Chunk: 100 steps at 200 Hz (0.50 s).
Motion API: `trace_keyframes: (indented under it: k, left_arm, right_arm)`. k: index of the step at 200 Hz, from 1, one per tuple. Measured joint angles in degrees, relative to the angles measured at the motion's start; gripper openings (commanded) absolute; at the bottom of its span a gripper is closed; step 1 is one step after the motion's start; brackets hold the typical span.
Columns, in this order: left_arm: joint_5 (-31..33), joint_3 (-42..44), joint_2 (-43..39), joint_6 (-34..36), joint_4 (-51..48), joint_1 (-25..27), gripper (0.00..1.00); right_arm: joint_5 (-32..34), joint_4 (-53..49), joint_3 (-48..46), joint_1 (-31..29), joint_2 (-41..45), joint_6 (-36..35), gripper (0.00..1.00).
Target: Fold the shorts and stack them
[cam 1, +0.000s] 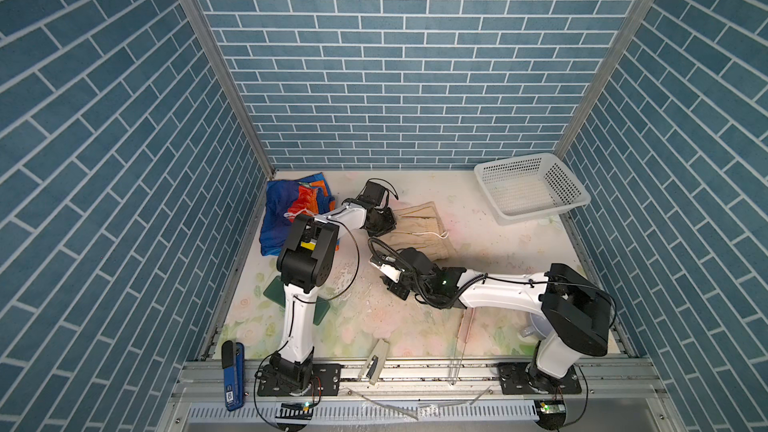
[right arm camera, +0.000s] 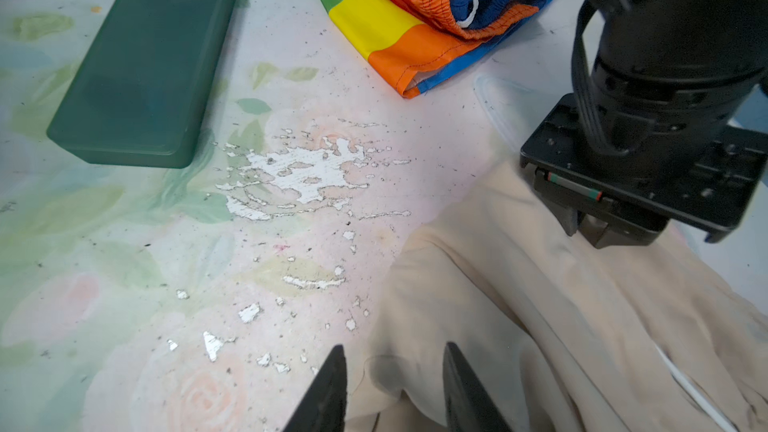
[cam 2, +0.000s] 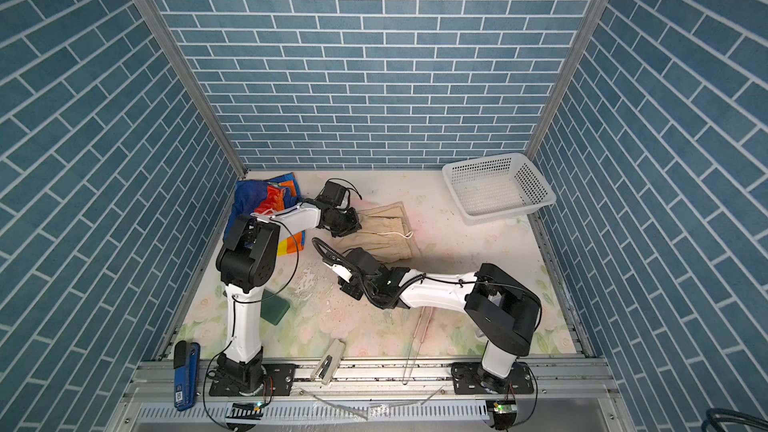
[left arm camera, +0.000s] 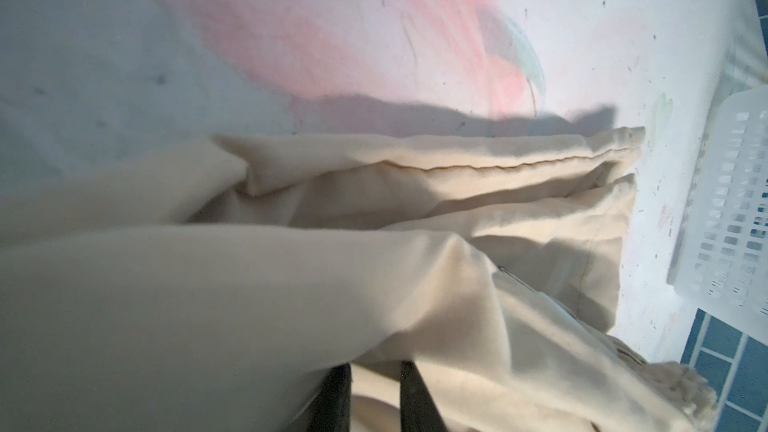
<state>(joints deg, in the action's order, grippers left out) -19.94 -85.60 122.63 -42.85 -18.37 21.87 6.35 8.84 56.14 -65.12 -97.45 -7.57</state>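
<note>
Near rainbow shorts (right arm camera: 415, 14), logo-embossed green case (right arm camera: 141, 60)

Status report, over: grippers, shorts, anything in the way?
Left gripper shut on beige shorts. Right gripper open over their edge. Rainbow shorts apart, far left. Green case nearby, not blocking.

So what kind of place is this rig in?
Likely a lab data-collection booth, not a home: brick-print wall panels on aluminium posts, a worn floral table cover, and a left arm and right arm bolted to a front rail.
</note>
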Motion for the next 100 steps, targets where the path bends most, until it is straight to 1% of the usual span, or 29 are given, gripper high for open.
trace_keyframes:
  k: [34, 42, 46, 50, 53, 55, 73, 100]
  left_arm:
    - [-0.39, -0.24, 0.24, 0.0, 0.0, -0.09, 0.22]
    - [-0.59, -0.44, 0.44, -0.02, 0.02, -0.11, 0.22]
    - [-0.72, -0.55, 0.55, 0.0, 0.07, -0.11, 0.22]
    - [-0.76, -0.63, 0.63, -0.02, 0.11, -0.11, 0.22]
    - [-0.79, -0.7, 0.68, -0.02, 0.17, -0.11, 0.23]
    - [-0.83, -0.74, 0.72, -0.02, 0.17, -0.11, 0.22]
    - [-0.94, -0.92, 0.87, -0.02, 0.24, -0.15, 0.22]
    - [-1.01, -1.22, 1.09, -0.02, 0.22, -0.15, 0.22]
  right_arm:
    - [0.22, 0.2, 1.51, 0.02, -6.32, -0.22, 0.39]
    - [0.35, 0.11, 1.53, 0.04, -7.32, -0.17, 0.35]
    - [0.46, 0.0, 1.53, 0.07, -7.65, -0.24, 0.3]
    - [0.59, -0.15, 1.53, 0.13, -8.07, 0.04, 0.17]
    - [0.74, -0.24, 1.53, 0.17, -8.22, -0.11, 0.05]
    - [0.79, -0.31, 1.53, 0.17, -8.35, -0.39, 0.0]
    - [1.66, -0.68, 1.53, 0.31, -8.68, 0.72, 0.0]
    - [1.2, -1.33, 1.55, 0.31, -8.48, 1.99, 0.0]
